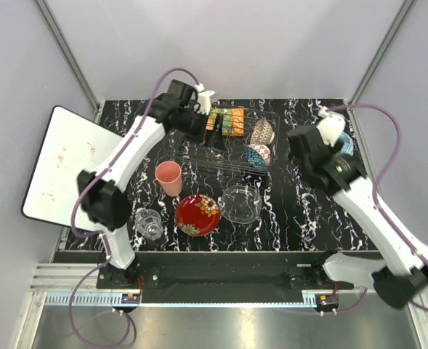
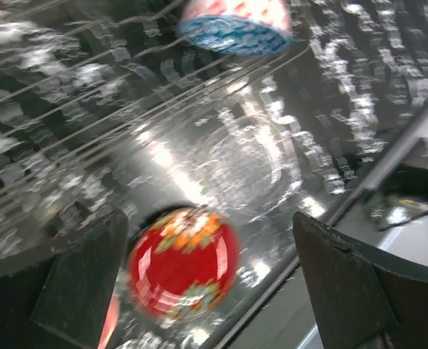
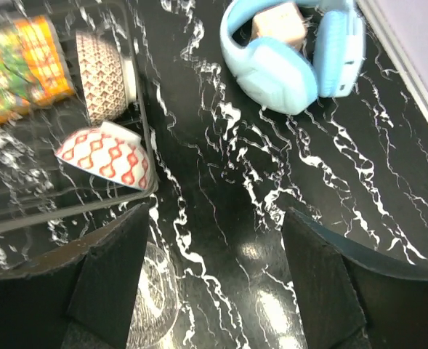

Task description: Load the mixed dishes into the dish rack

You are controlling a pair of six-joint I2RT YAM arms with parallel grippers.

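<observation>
The dish rack [image 1: 221, 149] stands at the back middle of the table. At its right end, on edge, are the small beige patterned bowl [image 1: 262, 131] and the blue patterned bowl [image 1: 256, 155]. In front of the rack, on the table, are the pink cup [image 1: 169, 178], the small clear glass cup [image 1: 148, 223], the red floral bowl [image 1: 198, 215] and the clear bowl [image 1: 241, 203]. My left gripper [image 1: 208, 129] hangs open over the rack's left part. In its wrist view the red bowl [image 2: 184, 270] shows blurred between the fingers, far below. My right gripper [image 3: 214, 283] is open and holds nothing, just right of the rack [image 3: 137, 94].
An orange-green box [image 1: 228, 121] lies in the rack's back part. Light-blue headphones [image 3: 293, 54] lie at the back right, near the table's edge. A flat white board [image 1: 65, 163] juts out past the table's left side.
</observation>
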